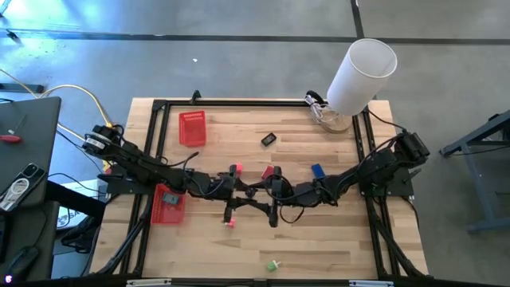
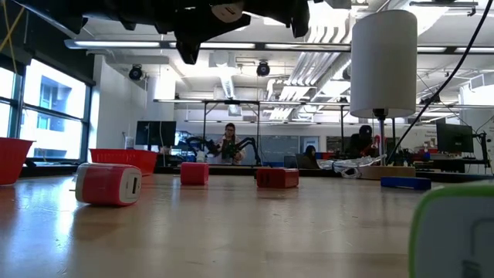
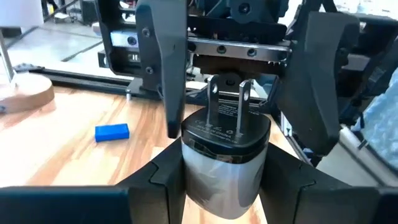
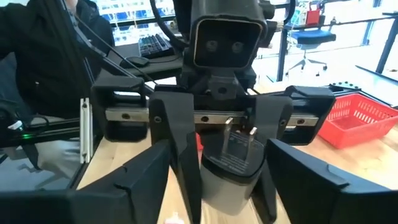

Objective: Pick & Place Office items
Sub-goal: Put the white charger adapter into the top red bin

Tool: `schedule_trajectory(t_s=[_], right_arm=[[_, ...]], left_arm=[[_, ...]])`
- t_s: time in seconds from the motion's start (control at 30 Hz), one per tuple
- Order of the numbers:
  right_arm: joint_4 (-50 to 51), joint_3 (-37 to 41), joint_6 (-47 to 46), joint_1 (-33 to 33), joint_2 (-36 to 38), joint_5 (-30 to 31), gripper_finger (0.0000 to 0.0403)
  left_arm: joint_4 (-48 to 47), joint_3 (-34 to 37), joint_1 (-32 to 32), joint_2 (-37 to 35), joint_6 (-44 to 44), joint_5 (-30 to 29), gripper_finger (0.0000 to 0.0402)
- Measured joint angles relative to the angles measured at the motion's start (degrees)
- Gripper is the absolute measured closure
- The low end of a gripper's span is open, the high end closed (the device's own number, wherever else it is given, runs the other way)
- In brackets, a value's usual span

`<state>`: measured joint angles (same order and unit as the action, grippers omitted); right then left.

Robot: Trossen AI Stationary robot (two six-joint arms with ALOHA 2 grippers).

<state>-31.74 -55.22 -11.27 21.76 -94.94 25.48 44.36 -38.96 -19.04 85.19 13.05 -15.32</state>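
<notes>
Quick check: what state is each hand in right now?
Left hand: closed on the plug adapter.
Right hand: open, its fingers standing clear on either side of the adapter.

Low view: green-and-white item (image 2: 455, 232) cut off at the picture's corner, blurred. Arms cut off at the top edge. High view: red basket (image 1: 168, 205) partly hidden beneath the left arm. Handed-over piece's identity too small to tell there.
</notes>
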Motion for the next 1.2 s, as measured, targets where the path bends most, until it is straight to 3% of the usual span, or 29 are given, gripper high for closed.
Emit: schedule_trajectory(t_s=[0.3,0.53,0.7,0.93,1.2], right_arm=[[5.1,0.0,4.9,0.7,3.3,6.9,0.0135],[10.6,0.0,5.2,2.1,5.7,13.1,0.0152],[13.3,0.0,4.7,2.3,5.7,16.1,0.0159],[19.3,0.0,-0.8,2.1,5.7,16.2,0.0165],[21.5,0.0,-1.2,2.1,5.7,14.6,0.0167]], left_arm=[[-11.3,-0.2,0.5,-5.9,1.6,-4.2,0.0261],[-28.4,-1.8,1.5,-14.5,3.7,-6.5,0.0261],[-37.5,-1.9,2.3,-18.7,4.8,-13.5,0.0261],[-45.0,-1.9,3.0,-28.9,-3.0,-30.6,0.0261],[-60.4,-1.8,11.0,-37.8,3.6,-30.5,0.0261]])
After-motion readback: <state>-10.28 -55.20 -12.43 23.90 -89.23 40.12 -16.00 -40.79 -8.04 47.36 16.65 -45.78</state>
